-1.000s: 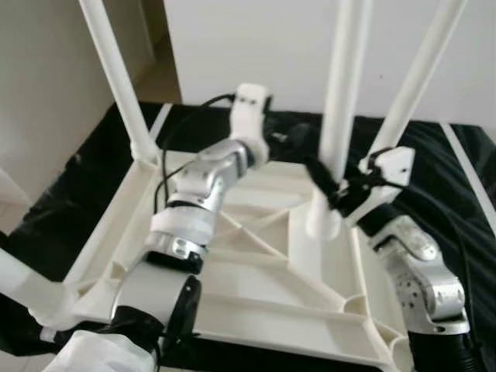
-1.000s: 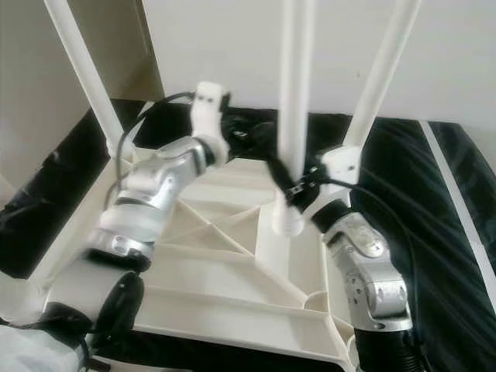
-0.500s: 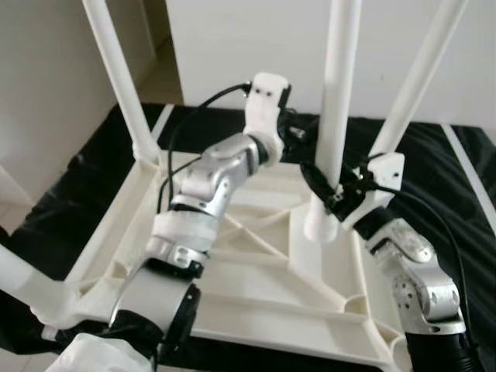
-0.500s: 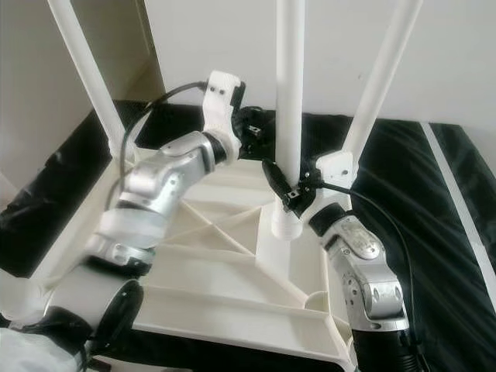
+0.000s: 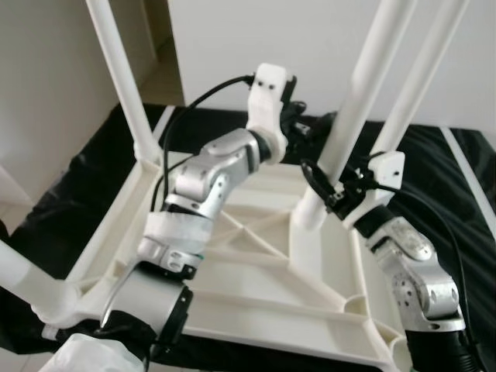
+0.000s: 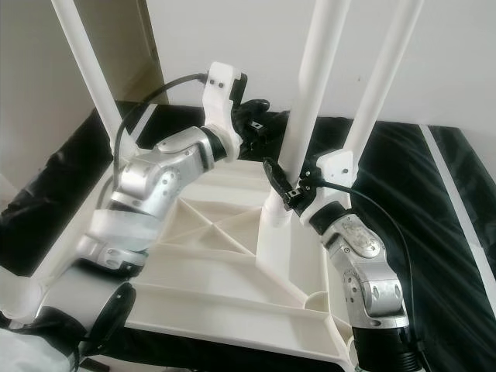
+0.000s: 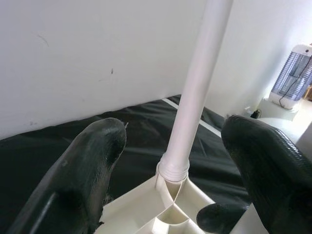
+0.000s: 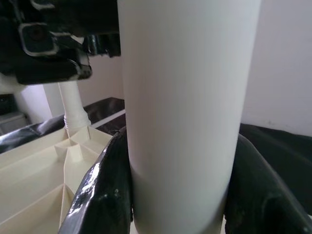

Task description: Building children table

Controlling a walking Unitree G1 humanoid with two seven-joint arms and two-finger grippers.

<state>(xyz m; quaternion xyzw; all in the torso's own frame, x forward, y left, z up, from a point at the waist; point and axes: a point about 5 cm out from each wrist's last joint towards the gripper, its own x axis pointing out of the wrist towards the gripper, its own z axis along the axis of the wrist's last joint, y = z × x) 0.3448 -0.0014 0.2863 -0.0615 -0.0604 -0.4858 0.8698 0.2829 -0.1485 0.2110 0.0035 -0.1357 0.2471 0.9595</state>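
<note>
Children's table top (image 5: 256, 263), white plastic and ribbed on its underside, lies upside down on a black sheet (image 5: 77, 194) that covers the floor before a pale wall (image 5: 256, 46). Three white legs stand fixed in its corners: one at the far left (image 5: 120, 77), one at the far right (image 5: 422, 77), and one at the near left corner (image 5: 23, 275). A fourth loose leg (image 5: 353, 116) leans tilted to the right, its lower end resting on the table top's right side near the far right corner. The left arm (image 5: 209, 178) reaches across the table top toward the far side; the left gripper (image 7: 170, 161) has its fingers (image 7: 83, 170) spread wide, with the far right leg standing beyond the gap between them, untouched. The right gripper (image 8: 178, 195) pinches the loose leg low on its shaft, a black finger pressed against each side. A white appliance with a grille (image 7: 295, 73) stands on the floor by the wall, far to the right.
</note>
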